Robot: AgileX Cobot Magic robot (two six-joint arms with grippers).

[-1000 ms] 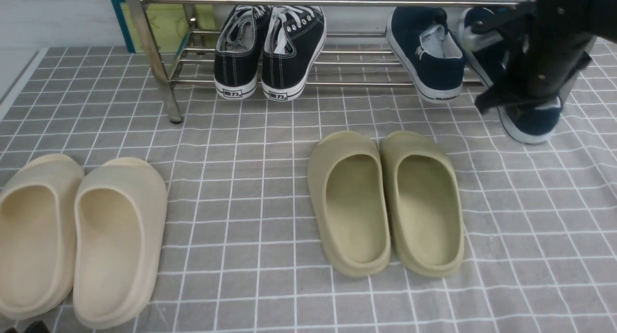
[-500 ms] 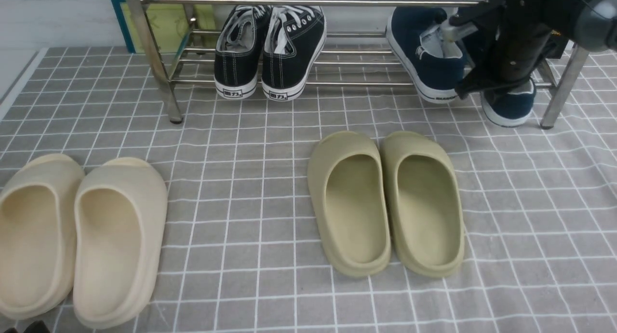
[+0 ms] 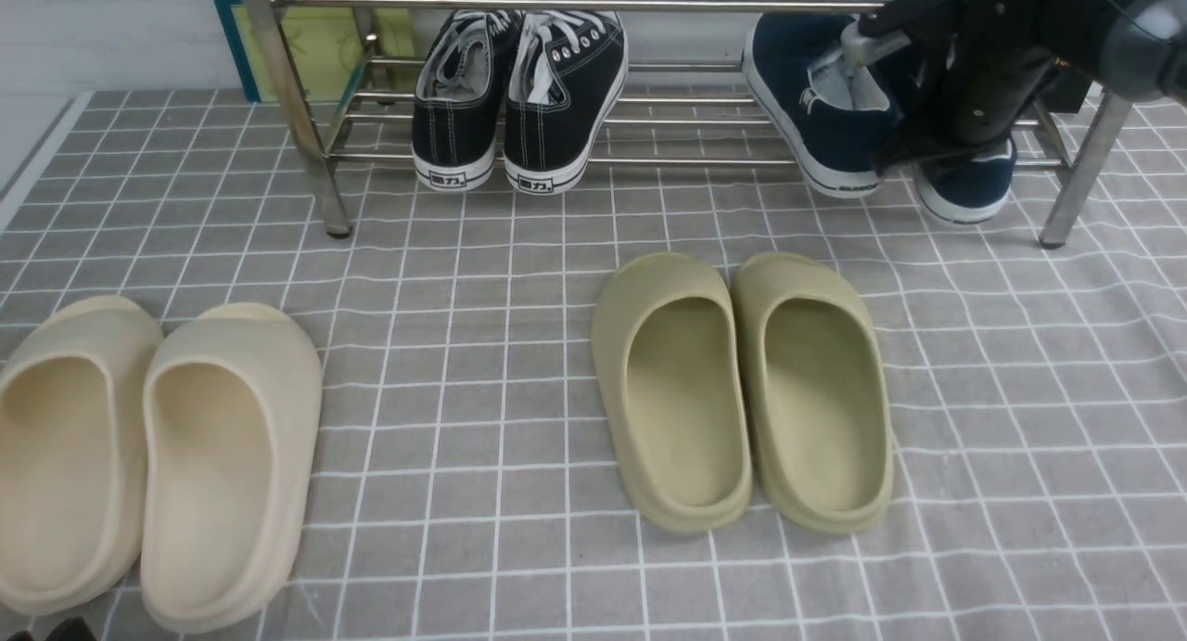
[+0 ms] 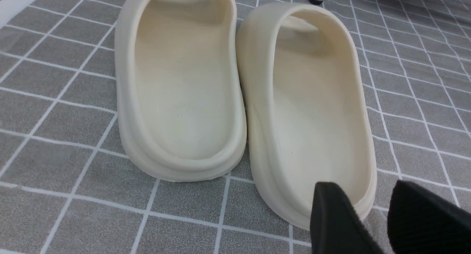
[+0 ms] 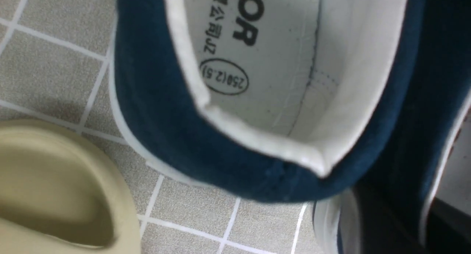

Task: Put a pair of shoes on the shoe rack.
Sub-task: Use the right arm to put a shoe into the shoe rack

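One navy slip-on of the pair of shoes [image 3: 816,103] leans heel-out on the chrome shoe rack [image 3: 575,3], near its right end. The second navy shoe [image 3: 969,186] sits just to its right, heel over the rack's front bar, largely hidden by my right gripper [image 3: 946,145], which is still on it. In the right wrist view the first shoe's white lining [image 5: 265,81] fills the frame and the second shoe [image 5: 390,195] is a blur at the jaws, so their state is unclear. My left gripper [image 4: 368,206] hangs open over a cream slide's heel, holding nothing.
Black lace-up sneakers [image 3: 519,94] stand on the rack's left half. Olive slides [image 3: 742,391] lie on the grey checked cloth in front of the navy shoes. Cream slides [image 3: 148,455] lie at the near left. The rack's right post [image 3: 1076,177] stands beside my right arm.
My right gripper has shifted the second navy shoe at the rack closer to the first. The left arm has stayed still.
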